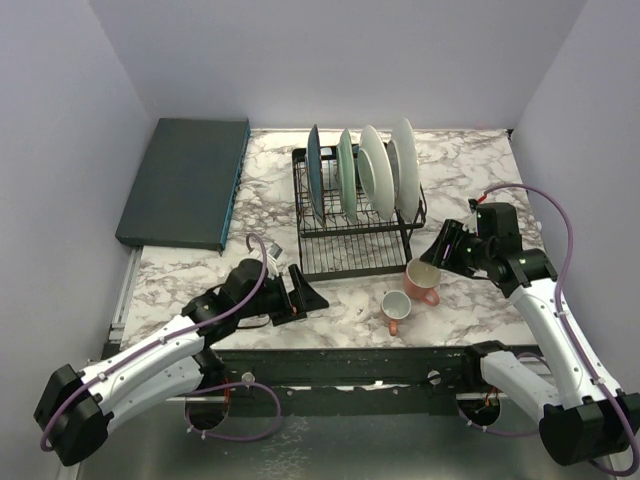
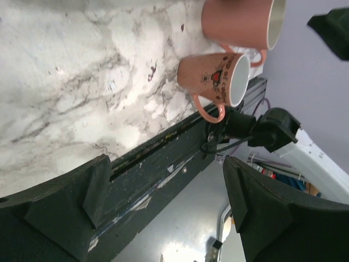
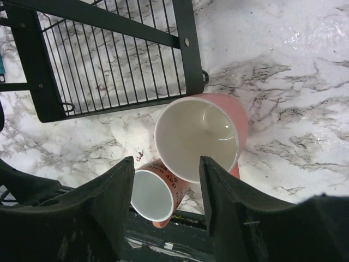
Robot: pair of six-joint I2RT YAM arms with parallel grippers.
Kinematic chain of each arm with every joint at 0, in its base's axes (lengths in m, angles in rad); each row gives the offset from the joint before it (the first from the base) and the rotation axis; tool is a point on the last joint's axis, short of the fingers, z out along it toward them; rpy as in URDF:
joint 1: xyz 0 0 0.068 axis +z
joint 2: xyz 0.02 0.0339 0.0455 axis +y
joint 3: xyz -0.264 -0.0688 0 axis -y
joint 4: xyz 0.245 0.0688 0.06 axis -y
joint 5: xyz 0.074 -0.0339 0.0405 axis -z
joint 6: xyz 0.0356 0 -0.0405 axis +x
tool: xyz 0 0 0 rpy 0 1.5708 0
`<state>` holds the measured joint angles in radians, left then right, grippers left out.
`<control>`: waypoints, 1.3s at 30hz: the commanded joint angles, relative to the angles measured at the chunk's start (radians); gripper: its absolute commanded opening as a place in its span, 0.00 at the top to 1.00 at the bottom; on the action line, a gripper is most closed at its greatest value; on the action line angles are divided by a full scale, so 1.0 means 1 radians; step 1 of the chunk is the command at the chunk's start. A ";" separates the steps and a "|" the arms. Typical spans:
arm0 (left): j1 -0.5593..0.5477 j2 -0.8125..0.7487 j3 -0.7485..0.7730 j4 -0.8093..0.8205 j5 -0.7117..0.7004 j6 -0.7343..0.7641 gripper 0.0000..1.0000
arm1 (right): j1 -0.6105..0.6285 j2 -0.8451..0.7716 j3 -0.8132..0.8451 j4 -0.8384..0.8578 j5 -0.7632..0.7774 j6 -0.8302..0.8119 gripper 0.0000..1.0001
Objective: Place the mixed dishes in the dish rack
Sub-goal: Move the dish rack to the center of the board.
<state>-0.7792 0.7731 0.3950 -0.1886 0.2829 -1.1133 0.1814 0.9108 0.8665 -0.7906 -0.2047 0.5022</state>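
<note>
The black wire dish rack (image 1: 352, 235) stands mid-table with several plates (image 1: 361, 170) upright in its slots: dark teal, pale green and white ones. Two pink mugs sit in front of it: a larger one (image 1: 423, 279) (image 3: 203, 134) and a smaller printed one (image 1: 393, 309) (image 2: 214, 77) (image 3: 155, 192) nearer the table edge. My right gripper (image 1: 441, 247) (image 3: 166, 180) is open, hovering just above the larger mug. My left gripper (image 1: 308, 291) (image 2: 163, 191) is open and empty, left of the mugs, pointing at them.
A dark teal flat slab (image 1: 187, 180) lies at the back left. The table's front edge with a black rail (image 1: 340, 365) runs just below the mugs. Purple walls close in both sides.
</note>
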 commanded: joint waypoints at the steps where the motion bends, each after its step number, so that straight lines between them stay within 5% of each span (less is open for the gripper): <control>1: -0.111 0.035 0.045 -0.051 -0.200 -0.036 0.12 | -0.001 -0.004 -0.001 0.028 -0.012 -0.038 0.45; 16: -0.121 0.097 0.086 -0.052 -0.228 -0.003 0.18 | -0.001 0.133 0.050 0.232 -0.162 0.090 0.54; 39: -0.121 0.062 0.055 -0.051 -0.251 0.019 0.18 | 0.000 0.358 0.083 0.507 -0.058 0.244 0.54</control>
<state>-0.8944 0.8726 0.4622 -0.2279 0.0589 -1.1046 0.1818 1.2201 0.8856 -0.4152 -0.2829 0.7258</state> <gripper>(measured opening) 0.822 0.458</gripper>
